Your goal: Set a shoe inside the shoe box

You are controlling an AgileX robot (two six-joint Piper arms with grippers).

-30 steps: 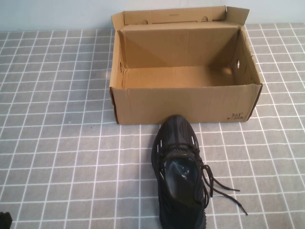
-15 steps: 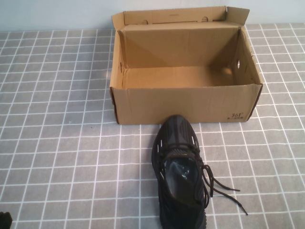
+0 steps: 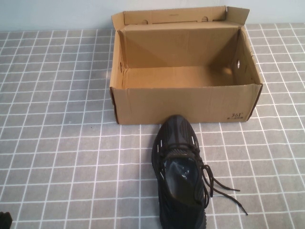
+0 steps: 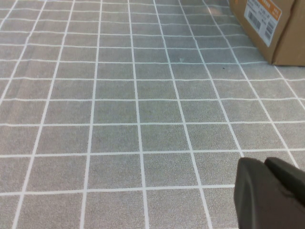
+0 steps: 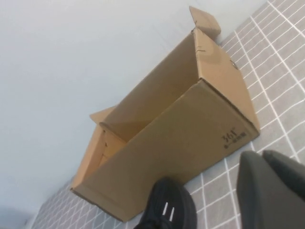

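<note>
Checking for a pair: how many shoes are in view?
1. The shoe lies on the table, toe against the box's near wall; the box interior shows none. The left gripper hovers over bare table at the near-left; the right gripper hangs near the shoe.

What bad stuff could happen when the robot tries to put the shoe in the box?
The shoe has loose laces trailing on the table; they might snag on the shoe box wall. Its toe sits right against the box front, so a clumsy lift could shove the box back. The left hand hovers over bare tablecloth and the right hand near the box corner, neither on the shoe yet, so a grasp could miss.
</note>
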